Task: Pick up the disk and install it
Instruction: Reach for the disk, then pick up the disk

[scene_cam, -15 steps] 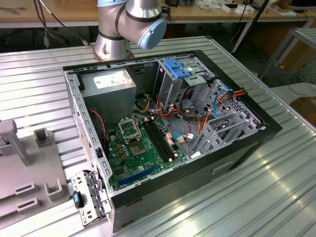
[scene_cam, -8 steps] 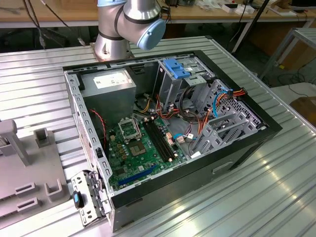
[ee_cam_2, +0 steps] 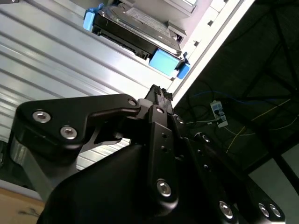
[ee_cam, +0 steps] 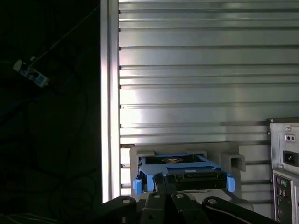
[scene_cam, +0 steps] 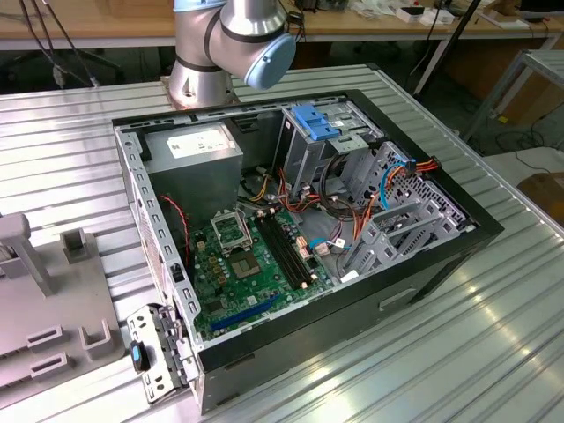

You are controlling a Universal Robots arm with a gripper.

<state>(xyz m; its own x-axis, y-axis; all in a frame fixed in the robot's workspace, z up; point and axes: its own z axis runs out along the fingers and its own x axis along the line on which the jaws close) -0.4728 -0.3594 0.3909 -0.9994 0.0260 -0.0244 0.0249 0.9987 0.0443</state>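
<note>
Disk (ee_cam: 191, 173), flat dark metal in blue plastic rail; black claw (ee_cam: 160, 179) pressed together

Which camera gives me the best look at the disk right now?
First wrist view: the disk sits square-on, both blue rail ends visible. The second wrist view shows it close but tilted. The exterior view covers the computer case.

There is one black metal computer case (scene_cam: 414, 286), one green motherboard (scene_cam: 231, 278), one grey power supply box (scene_cam: 196, 154), one blue plastic bracket (scene_cam: 315, 122) and one flat dark grey metal disk (ee_cam: 187, 173) with blue frame
</note>
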